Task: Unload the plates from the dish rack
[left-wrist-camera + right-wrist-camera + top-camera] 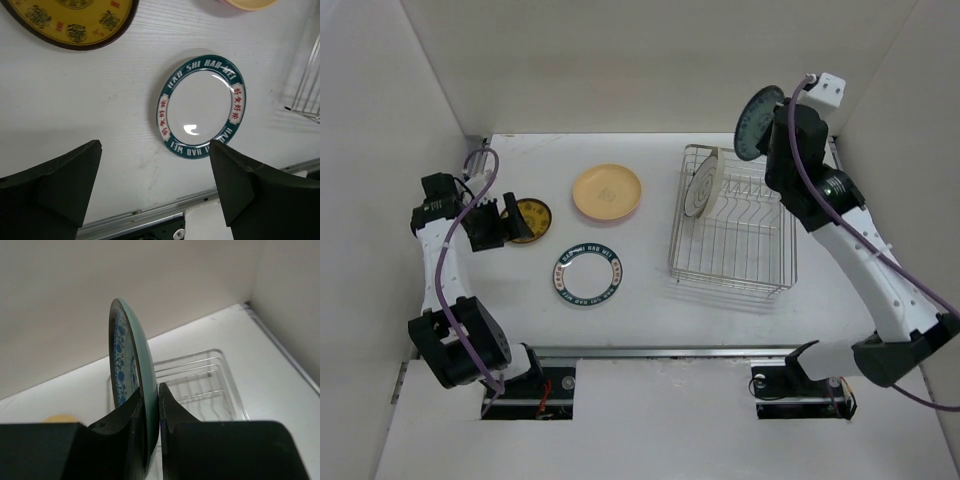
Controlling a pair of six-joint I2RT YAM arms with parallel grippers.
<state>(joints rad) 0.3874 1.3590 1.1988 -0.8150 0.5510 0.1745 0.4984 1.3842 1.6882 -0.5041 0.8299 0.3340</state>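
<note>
My right gripper [776, 128] is shut on a small teal plate [756, 122] with a blue pattern and holds it on edge, high above the silver wire dish rack [760, 275]; the wrist view shows the plate [127, 365] pinched between the fingers. One white line-patterned plate [701, 184] and a cream one right behind it stand in the rack's far left slots. On the table lie a yellow-tan plate [607, 192], a white plate with dark lettered rim [589, 275] and a small yellow plate [531, 217]. My left gripper [508, 222] is open and empty beside the small yellow plate.
White walls close in the table on three sides. A metal rail [650, 352] runs along the near edge. In the left wrist view the lettered plate [201, 105] lies ahead, the yellow plate [75, 22] at top left and the rack corner [307, 95] at right.
</note>
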